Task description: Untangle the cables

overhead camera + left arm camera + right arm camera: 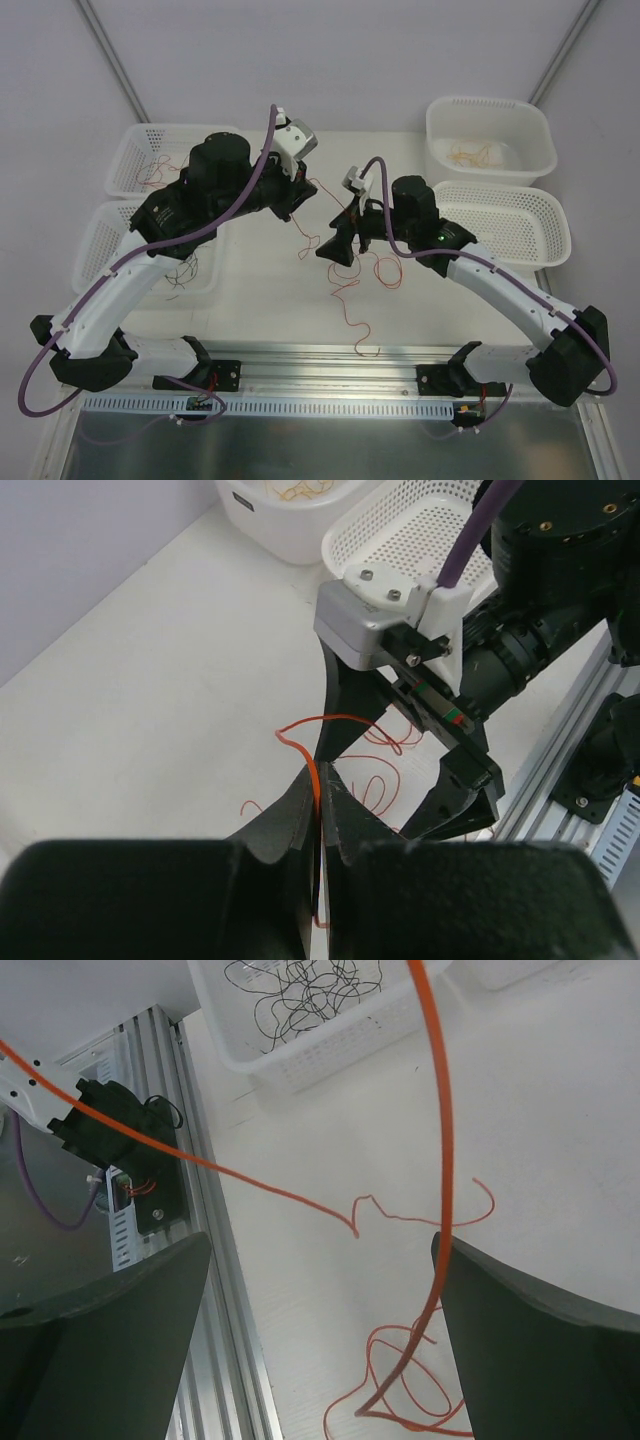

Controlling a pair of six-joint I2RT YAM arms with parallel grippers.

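Observation:
The cables are thin curly wires. My left gripper (318,788) is shut on an orange cable (316,778), which rises out of the fingertips and loops off to the right. In the top view the left gripper (303,203) hangs above the table's middle. My right gripper (335,250) stands open beside it. In the right wrist view the orange cable (441,1150) runs down between the wide-apart fingers of the right gripper (320,1290), close to the right finger (530,1340). Loose red cables (350,295) curl on the table below.
A basket (105,240) at the left holds black cables (180,272), and another basket (135,160) stands behind it. At the back right, a white tub (535,140) holds pale yellow cables (475,155). A mesh basket (555,235) sits in front of it. An aluminium rail (320,365) lines the near edge.

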